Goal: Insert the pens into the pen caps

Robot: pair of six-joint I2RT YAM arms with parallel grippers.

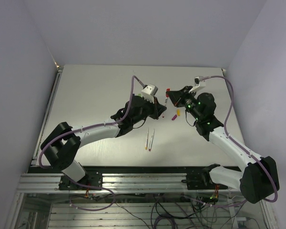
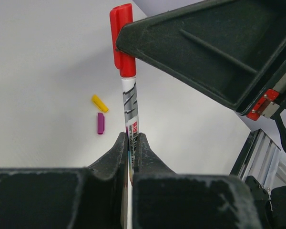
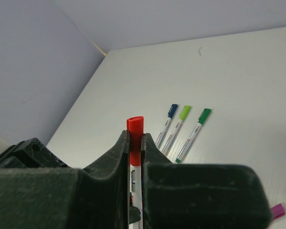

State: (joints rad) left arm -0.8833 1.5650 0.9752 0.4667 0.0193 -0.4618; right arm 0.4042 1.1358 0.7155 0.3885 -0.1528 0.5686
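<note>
Our left gripper (image 2: 131, 142) is clamped on a white pen (image 2: 130, 102), our right gripper (image 3: 135, 143) pinched tight on the red cap (image 3: 135, 126) at its tip, above the table (image 1: 95, 90). We see a yellow cap (image 2: 99, 103) and a purple cap (image 2: 100, 123) lying loose nearby.

— Where does the top camera sit?
— High behind both arm bases (image 1: 81, 179), looking down over the whole table (image 1: 100, 86).
— And the wrist cameras?
— Each peers close along its own fingers (image 2: 109, 157); both, like the overhead, catch the red-capped pen (image 2: 129, 98).
</note>
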